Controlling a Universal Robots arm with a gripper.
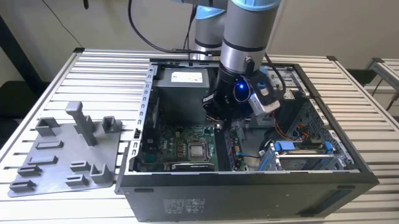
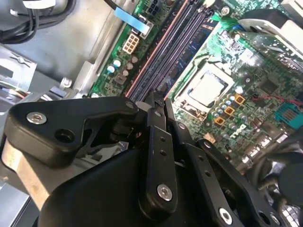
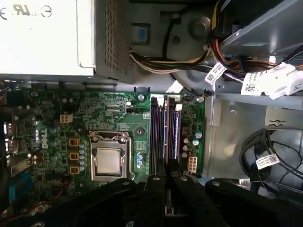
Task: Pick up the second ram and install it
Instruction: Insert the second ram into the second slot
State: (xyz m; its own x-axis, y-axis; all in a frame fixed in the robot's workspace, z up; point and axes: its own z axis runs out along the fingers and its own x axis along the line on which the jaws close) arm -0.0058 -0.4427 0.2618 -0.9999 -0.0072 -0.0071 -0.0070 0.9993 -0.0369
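My gripper [image 1: 221, 125] hangs inside the open computer case, right over the memory slots beside the processor [image 1: 198, 150]. Both wrist views show its black fingers [image 2: 156, 142] drawn close together, with only a thin gap. That gap lines up with one slot. The second ram [image 3: 164, 142] appears edge-on as a thin dark strip running out from between the fingertips along the slots [image 2: 161, 52]. In the exterior view it is a dark upright plate [image 1: 223, 145] under the gripper. I cannot tell how deep it sits in the slot.
A grey power-supply box [image 1: 187, 77] fills the case's far end. Bundled cables [image 3: 270, 156] and a drive cage with blue clips [image 1: 299, 149] lie beside the slots. A grey fixture plate with posts [image 1: 62, 158] rests on the slatted table at the exterior view's left.
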